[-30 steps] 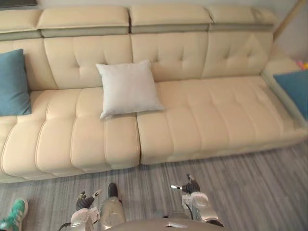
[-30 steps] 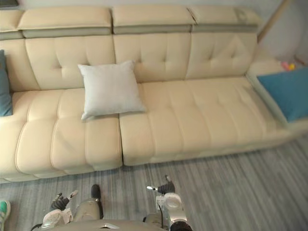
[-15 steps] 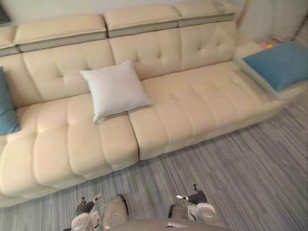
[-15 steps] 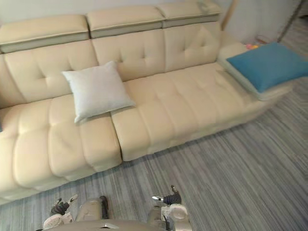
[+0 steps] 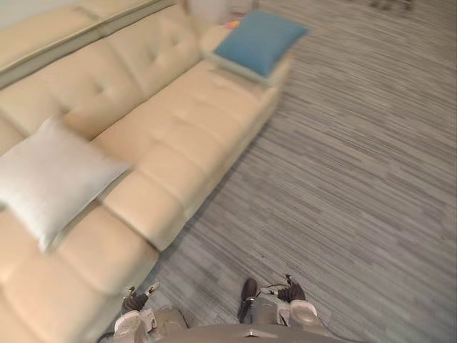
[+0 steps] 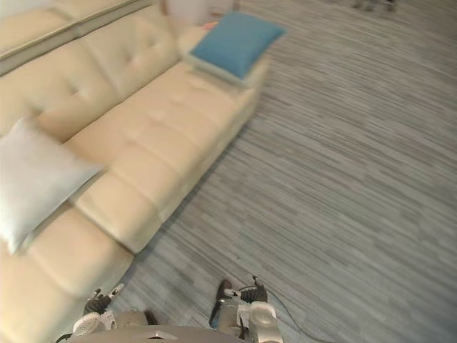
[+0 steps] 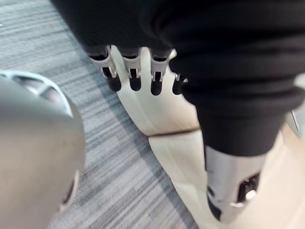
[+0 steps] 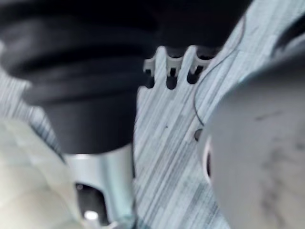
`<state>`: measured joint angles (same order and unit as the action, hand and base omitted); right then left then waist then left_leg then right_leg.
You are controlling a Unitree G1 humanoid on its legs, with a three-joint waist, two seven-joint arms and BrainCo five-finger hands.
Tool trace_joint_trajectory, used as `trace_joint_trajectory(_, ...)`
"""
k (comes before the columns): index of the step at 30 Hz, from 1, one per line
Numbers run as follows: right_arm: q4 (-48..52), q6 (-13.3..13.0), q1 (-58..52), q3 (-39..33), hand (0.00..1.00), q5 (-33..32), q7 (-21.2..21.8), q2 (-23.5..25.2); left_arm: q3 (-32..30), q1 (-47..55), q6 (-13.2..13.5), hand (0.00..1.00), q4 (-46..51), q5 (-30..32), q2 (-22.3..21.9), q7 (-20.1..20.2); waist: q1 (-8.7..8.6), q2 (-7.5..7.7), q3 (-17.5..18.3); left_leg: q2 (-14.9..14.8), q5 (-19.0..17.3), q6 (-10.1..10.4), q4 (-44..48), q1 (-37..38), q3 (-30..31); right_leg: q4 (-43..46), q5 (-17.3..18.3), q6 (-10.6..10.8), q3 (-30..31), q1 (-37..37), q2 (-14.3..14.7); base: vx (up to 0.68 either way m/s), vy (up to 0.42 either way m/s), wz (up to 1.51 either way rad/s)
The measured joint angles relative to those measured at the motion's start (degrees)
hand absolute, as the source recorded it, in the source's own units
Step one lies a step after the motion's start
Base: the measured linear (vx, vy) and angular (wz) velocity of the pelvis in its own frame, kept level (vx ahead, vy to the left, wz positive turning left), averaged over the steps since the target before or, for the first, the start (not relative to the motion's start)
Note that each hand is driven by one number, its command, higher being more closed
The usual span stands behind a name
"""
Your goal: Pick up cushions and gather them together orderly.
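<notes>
Sofa (image 5: 178, 121); white cushion (image 5: 53, 175) beyond left hand (image 5: 132, 306)

Head eyes look down, sharing sofa (image 5: 178, 128) and blue cushion (image 5: 260, 39); wrist views near floor (image 7: 119, 191)

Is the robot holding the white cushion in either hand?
No, the white cushion lies on the sofa, while the left hand and right hand hang empty above the floor.
</notes>
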<state>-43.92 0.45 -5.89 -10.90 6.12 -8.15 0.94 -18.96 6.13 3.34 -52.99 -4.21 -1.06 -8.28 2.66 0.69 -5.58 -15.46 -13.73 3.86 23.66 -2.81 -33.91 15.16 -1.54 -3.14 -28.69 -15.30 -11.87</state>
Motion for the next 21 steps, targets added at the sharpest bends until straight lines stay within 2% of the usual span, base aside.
trace_joint_trajectory(2,-0.69,-0.17,0.07,-0.83,0.0,-0.01,-0.02,-0.52,0.25,-1.39,-0.04,0.0,-0.77,0.0,-0.02,0.34,-0.72,-0.56,0.56,-0.41,0.44,2.27,-3.7,2.43,0.06,-0.51,0.86,1.49,3.03,-0.54,3.47,0.14,-0.192,-1.07)
trace_joint_trajectory(4,-2.98,-0.1,1.29,-1.18,0.0,-0.04,-0.05,-1.54,1.03,-1.82,-0.05,0.0,-1.72,0.03,-0.53,0.44,-0.8,-1.59,0.59,-0.35,-0.65,3.2,-6.33,4.06,-0.05,-0.06,2.15,1.12,4.76,-1.62,5.8,0.08,-0.146,-0.93)
trace_joint_trajectory(5,-3.01,-0.1,1.31,-1.37,0.0,-0.12,-0.08,-2.33,1.01,-1.84,-0.36,0.0,-2.56,0.04,-1.03,0.43,-0.47,-3.13,1.18,-1.43,-1.81,1.92,-5.69,4.4,1.02,1.81,4.03,0.32,5.46,-2.29,7.32,0.12,-0.129,-0.84)
trace_joint_trajectory(6,-2.6,-0.12,1.47,-1.6,0.0,-0.15,-0.17,-2.44,1.02,-1.52,-0.47,0.0,-3.02,0.06,-1.01,0.43,-0.49,-3.18,0.92,-1.91,-2.3,0.21,-3.5,4.5,1.1,3.61,5.3,-0.04,5.63,-2.72,7.23,0.18,-0.119,-0.83)
trace_joint_trajectory(7,-2.59,-0.08,0.89,-1.64,0.0,-0.27,-0.36,-2.56,1.12,-1.74,-0.63,0.0,-3.59,0.06,-1.09,0.48,-0.65,-3.33,0.41,-3.98,-1.65,-0.97,3.72,3.6,2.91,5.45,7.44,-0.31,6.81,-2.38,8.07,0.22,-0.158,-0.61)
trace_joint_trajectory(8,-2.57,0.04,0.87,-1.77,0.0,-0.59,-0.78,-2.66,1.12,-1.76,-0.75,0.0,-3.48,0.07,-0.91,0.92,-0.3,-3.46,-0.08,-6.1,1.25,-3.76,13.45,0.2,6.88,4.86,7.98,-0.86,8.19,-0.48,9.24,0.22,-0.157,-0.7)
trace_joint_trajectory(9,-2.56,0.03,1.37,-1.83,0.0,-1.33,-0.87,-2.92,1.1,-1.67,-0.76,0.0,-3.48,0.07,-0.91,1.02,-0.07,-3.12,-0.46,-6.04,0.93,-2.47,18.26,-1.9,10.09,4.39,8.25,-1.14,9.67,0.61,9.74,0.23,-0.162,-0.8)
trace_joint_trajectory(10,-2.59,0.04,1.53,-2.04,0.0,-1.88,-0.93,-3.01,1.05,-1.47,-0.75,0.0,-3.24,0.01,-0.99,1.1,0.17,-3.15,-0.7,-4.85,-0.86,-0.61,22.3,-4.21,12.95,3.27,8.32,-1.27,11.42,2.08,10.42,0.28,-0.073,-0.92)
trace_joint_trajectory(11,-3.16,0.0,2.01,-2.88,0.0,-2.31,-1.02,-2.94,0.99,-1.33,-0.72,0.0,-2.59,0.0,-1.26,1.13,0.72,-3.62,-0.93,-2.24,-2.64,-0.43,23.67,-7.28,15.82,1.24,8.33,-1.4,14.06,4.33,11.32,0.27,-0.032,-0.85)
trace_joint_trajectory(12,-3.93,0.0,2.32,-3.02,0.0,-2.33,-1.06,-3.02,0.96,-1.25,-0.63,0.0,-2.27,-0.02,-1.41,1.12,1.02,-3.66,-0.91,-1.27,-2.79,-0.6,23.0,-8.29,16.44,0.64,8.33,-1.4,15.06,4.9,11.58,0.22,-0.001,-0.87)
trace_joint_trajectory(15,-4.95,0.57,3.16,-3.69,0.0,-2.32,-1.13,-2.95,0.2,-0.89,0.06,0.0,-0.24,-0.1,-2.58,1.21,3.34,-4.12,-1.17,2.42,-2.48,-0.34,12.87,-13.12,17.09,-2.68,8.34,-1.39,20.43,7.67,13.22,0.22,0.077,-0.97)
trace_joint_trajectory(18,-5.03,0.57,3.47,-3.97,0.0,-2.34,-1.27,-2.8,-0.43,-0.87,0.2,0.0,0.02,-0.05,-2.95,1.25,3.86,-4.25,-1.18,5.46,2.14,0.06,-4.33,-14.14,18.63,-4.34,9.03,-0.21,23.56,9.8,13.47,0.31,0.211,-0.95)
trace_joint_trajectory(19,-5.46,0.54,3.48,-3.97,0.0,-2.34,-1.3,-2.71,-0.83,-0.87,0.21,0.0,-0.13,-0.03,-2.91,1.26,4.39,-4.07,-1.03,6.1,5.53,-0.07,-5.49,-13.21,19.61,-4.56,9.55,0.63,25.79,10.42,13.64,0.35,0.257,-1.05)
trace_joint_trajectory(20,-6.27,0.54,3.58,-3.97,0.0,-2.34,-1.38,-2.7,-1.18,-0.93,0.19,0.0,-0.59,-0.01,-2.73,1.27,4.65,-4.27,-0.45,7.16,7.06,-1.26,-5.62,-12.33,20.39,-5.08,10.06,1.57,28.09,11.34,13.7,0.38,0.274,-1.0)
trace_joint_trajectory(21,-6.61,0.57,3.27,-3.99,0.0,-2.32,-1.49,-2.52,-1.19,-0.92,0.11,0.0,-0.63,0.04,-2.6,1.28,4.59,-3.58,0.12,8.47,6.22,-2.65,-4.47,-12.25,21.0,-4.94,10.76,2.79,29.26,11.57,12.88,0.32,0.239,-0.67)
